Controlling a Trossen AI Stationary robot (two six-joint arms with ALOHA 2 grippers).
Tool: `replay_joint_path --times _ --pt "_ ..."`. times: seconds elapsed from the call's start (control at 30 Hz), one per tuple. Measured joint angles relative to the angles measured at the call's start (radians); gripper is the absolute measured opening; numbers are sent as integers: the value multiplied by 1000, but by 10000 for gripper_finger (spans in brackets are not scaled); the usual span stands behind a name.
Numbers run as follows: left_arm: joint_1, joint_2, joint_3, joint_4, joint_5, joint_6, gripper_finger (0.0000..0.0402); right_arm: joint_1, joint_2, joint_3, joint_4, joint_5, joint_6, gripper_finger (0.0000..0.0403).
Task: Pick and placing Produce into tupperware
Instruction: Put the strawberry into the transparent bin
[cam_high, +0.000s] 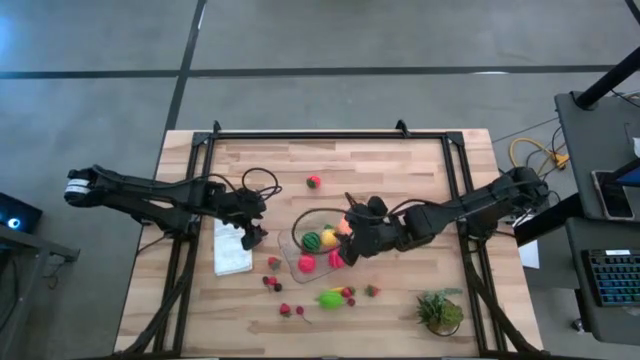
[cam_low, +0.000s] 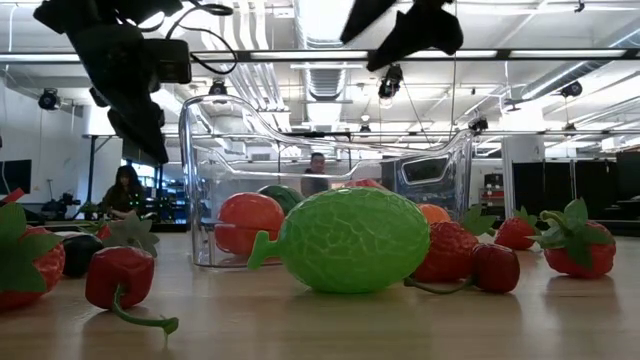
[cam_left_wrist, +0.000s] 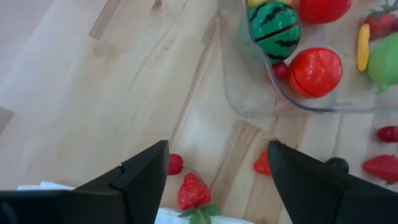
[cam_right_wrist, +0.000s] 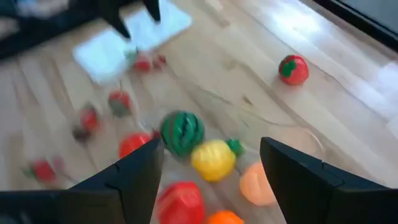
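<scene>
Hovering above the clear container (cam_high: 312, 240) at mid-desk, the right gripper (cam_high: 352, 240) had its fingers (cam_right_wrist: 134, 180) spread apart with nothing between them. Directly beneath them, inside the container, lay a striped green melon (cam_right_wrist: 182, 132), a yellow fruit (cam_right_wrist: 213, 159), a pale orange fruit (cam_right_wrist: 256, 184) and a red fruit (cam_right_wrist: 180, 202).

The left gripper (cam_high: 250, 235) hung over the wooden desk (cam_high: 400, 180) just beside the container's left wall, next to a white folded cloth (cam_high: 232, 250). Its fingers (cam_left_wrist: 140, 180) stood parted and empty. Seen past them, a strawberry (cam_left_wrist: 193, 191) rested at the cloth's edge, with a small red berry (cam_left_wrist: 175, 164) close beside it, and the melon and a round red fruit (cam_left_wrist: 314, 71) showed through the container's rounded corner.

Further produce remained loose on the desk. A lime-green fruit (cam_high: 331, 298) lay in front of the container, with small red pieces on either side of it. A single strawberry (cam_high: 314, 182) sat apart from the rest, beyond the container toward the far edge. A spiky green plant tuft (cam_high: 440, 310) stood near the front right corner.

In the low view the lime-green fruit (cam_low: 350, 240) lay close to the camera, in front of the container (cam_low: 320, 190), and a red cherry (cam_low: 118, 277) rested to one side of it. People were visible in the room behind.
</scene>
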Motion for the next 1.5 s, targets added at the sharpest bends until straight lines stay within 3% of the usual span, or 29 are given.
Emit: replay_joint_path --times 0.13,0.43,0.67,0.8,1.03,1.27,1.5 --pt "0 0 -10 -1 -2 37 258 -1 0 22 1 35 176 251" --pt "-1 -5 -35 3 18 32 258 -1 0 48 -2 43 235 235" --pt "0 10 -51 113 -10 -73 258 -36 5 44 -377 -202 326 232" --pt "0 39 -55 221 -15 -104 258 -29 8 24 -495 -227 308 237" --pt "1 80 -52 254 2 -131 258 -32 0 -24 -497 -230 140 235" --pt "12 118 -52 241 0 -518 258 -41 -4 -99 -502 -244 114 233" --pt "4 92 5 251 6 -546 258 -40 -19 -150 -501 -228 100 233"
